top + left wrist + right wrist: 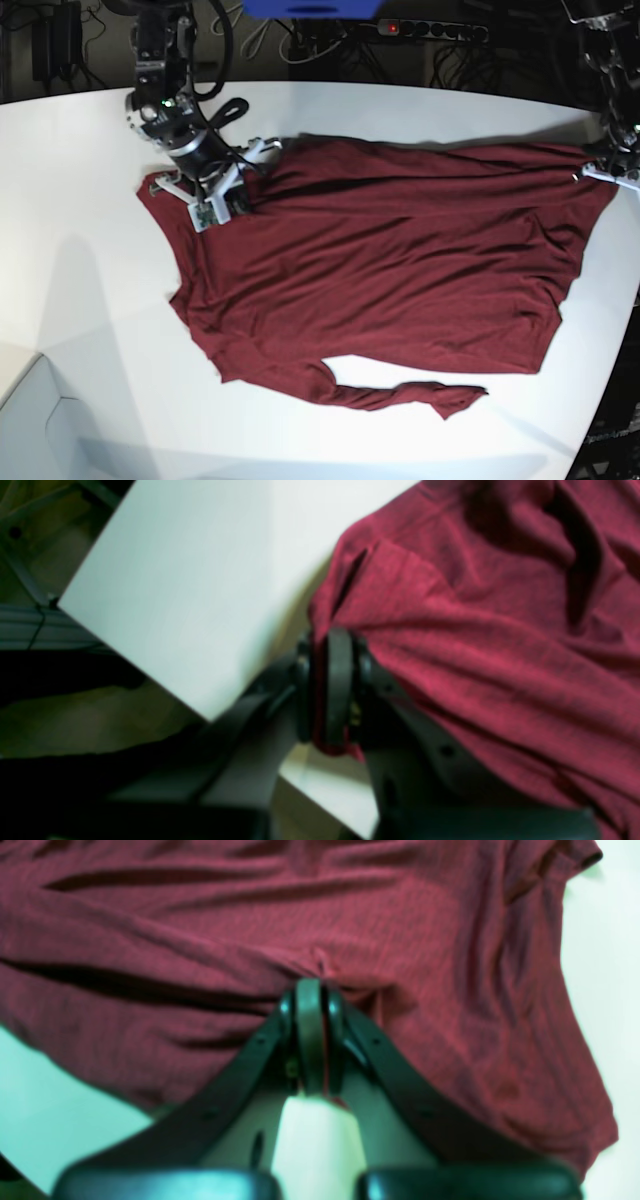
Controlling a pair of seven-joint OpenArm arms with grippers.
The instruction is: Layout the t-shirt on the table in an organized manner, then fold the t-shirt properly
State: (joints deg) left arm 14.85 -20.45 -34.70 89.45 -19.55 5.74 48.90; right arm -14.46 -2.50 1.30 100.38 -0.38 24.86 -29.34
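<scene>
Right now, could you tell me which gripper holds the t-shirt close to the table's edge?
The left gripper: it pinches the t-shirt near the table corner; the right gripper grips farther in.

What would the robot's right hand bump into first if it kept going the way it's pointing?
The t-shirt. The right hand is already shut on a pinch of it, and more maroon cloth lies straight ahead. The table is probably just under that cloth, though depth is hard to judge.
</scene>
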